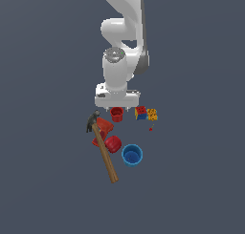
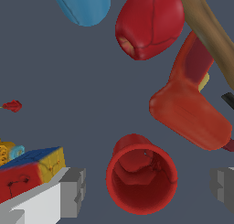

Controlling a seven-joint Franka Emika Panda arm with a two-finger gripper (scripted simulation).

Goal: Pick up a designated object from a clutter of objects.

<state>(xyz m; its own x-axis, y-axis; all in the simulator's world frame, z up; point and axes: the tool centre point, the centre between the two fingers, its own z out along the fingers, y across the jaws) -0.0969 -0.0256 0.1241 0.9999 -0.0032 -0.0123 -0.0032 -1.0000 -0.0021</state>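
The arm is reaching down over the clutter, and its fingers (image 2: 148, 189) are standing wide open, one grey fingertip (image 2: 73, 191) on each side of the small red cup (image 2: 141, 179). The cup is sitting upright on the dark surface (image 1: 191, 180), mouth up, lying in the gap between the two fingertips and touching neither; it is sitting somewhat closer to one pad than to the other. In the exterior view the same cup (image 1: 116, 114) is showing just below the white hand, at the far end of the group.

Nearer in the exterior view, the flatter red round piece (image 1: 113, 144) is lying beside the funnel-like red part (image 1: 104, 126), and the wooden-handled hammer (image 1: 105, 154) is running across them with its dark head toward the exterior view's left. The blue cup (image 1: 132, 154) is standing near the exterior view's right of that piece. The multicoloured toy blocks (image 1: 146, 114) are resting just to the exterior view's right of the red cup, with a tiny red piece (image 1: 150, 129) lying apart from them
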